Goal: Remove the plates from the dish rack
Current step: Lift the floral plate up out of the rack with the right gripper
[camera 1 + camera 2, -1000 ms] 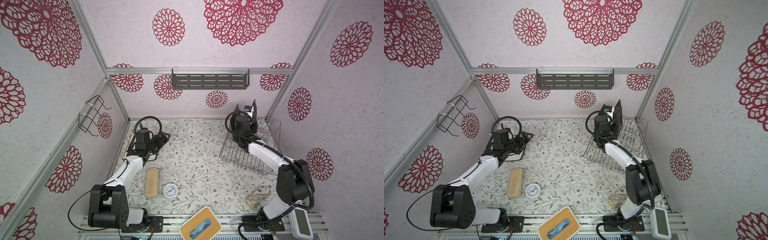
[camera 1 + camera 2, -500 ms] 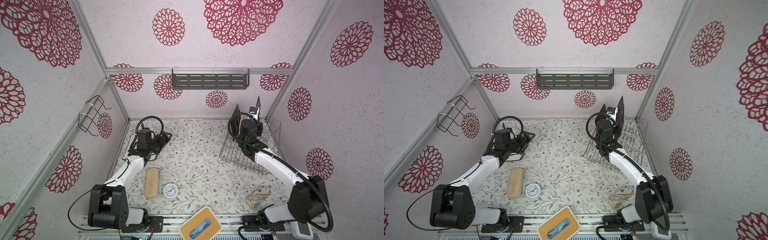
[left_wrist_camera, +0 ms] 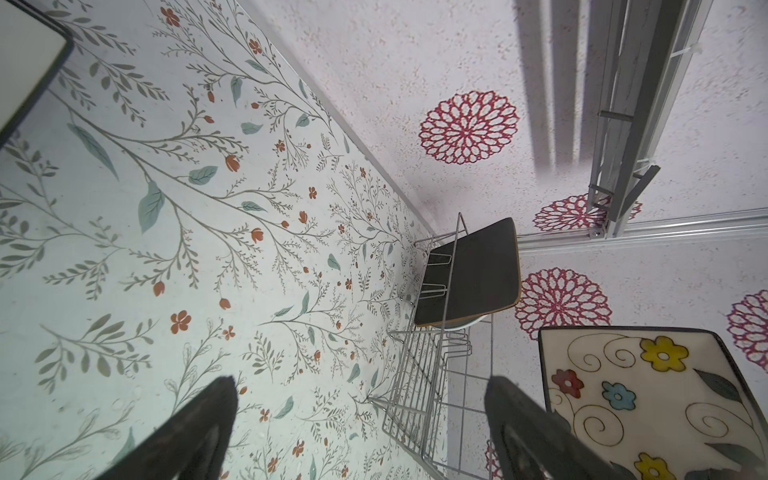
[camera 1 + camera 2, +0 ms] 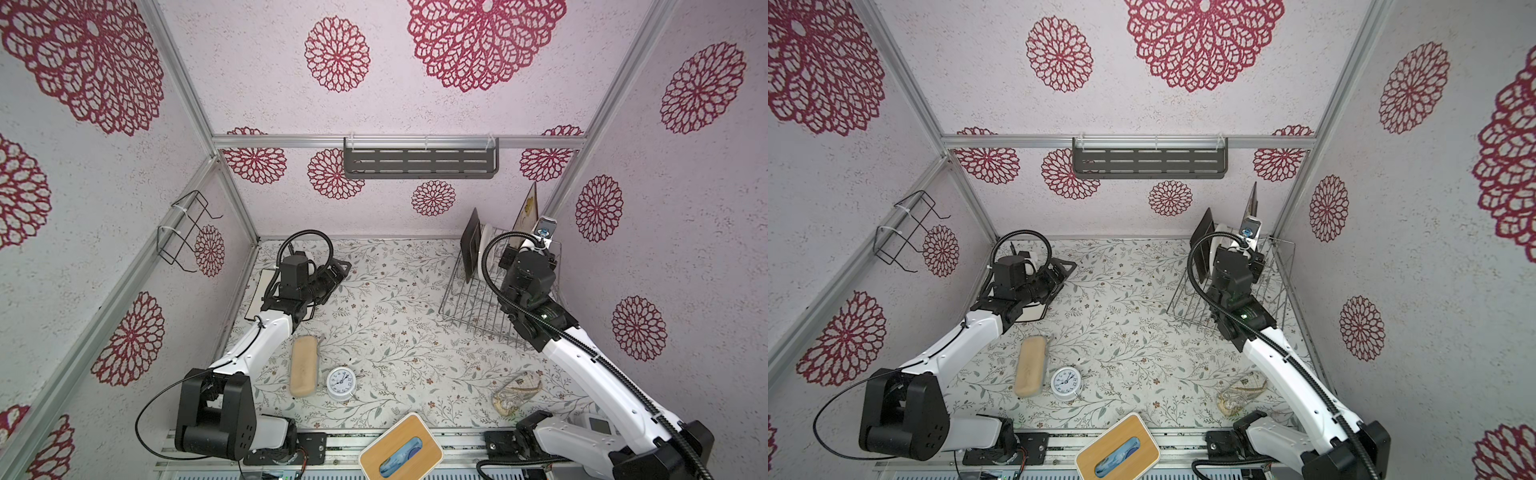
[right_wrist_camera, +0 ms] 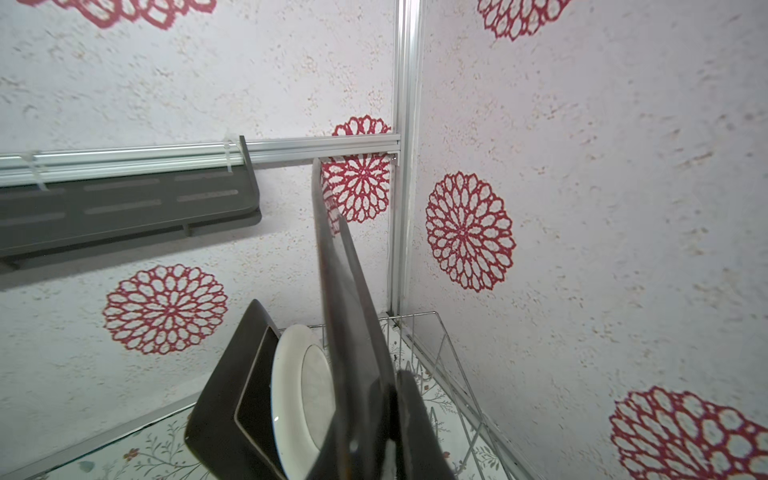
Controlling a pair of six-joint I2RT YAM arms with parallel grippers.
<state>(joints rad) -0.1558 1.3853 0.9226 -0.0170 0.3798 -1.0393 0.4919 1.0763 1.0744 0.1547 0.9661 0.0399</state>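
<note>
Spread wide and empty, my left gripper [image 3: 360,380] hangs over the flowered table [image 4: 395,332] near its far left corner. Just beside it, partly under my left arm, a white plate with a dark rim [image 4: 258,297] lies flat on the table. Nearer the front lie a tan oblong thing [image 4: 304,365] and, just right of it, a small round alarm clock [image 4: 340,383]. A wooden-topped tissue box [image 4: 401,451] sits at the front edge.

Over on the right, the dish rack [image 4: 469,307] stands in the far corner, close to the right wall. At its left end a dark squarish plate [image 5: 220,399] stands on edge, with a round white plate [image 5: 299,386] just beside it. My right gripper [image 4: 523,248] is clamped on the lower part of a flowered white plate [image 3: 644,395], holding it upright on edge above the rack's right half. I cannot tell whether its bottom edge is clear of the prongs. A crumpled clear bag [image 4: 515,392] lies near the front right.
</note>
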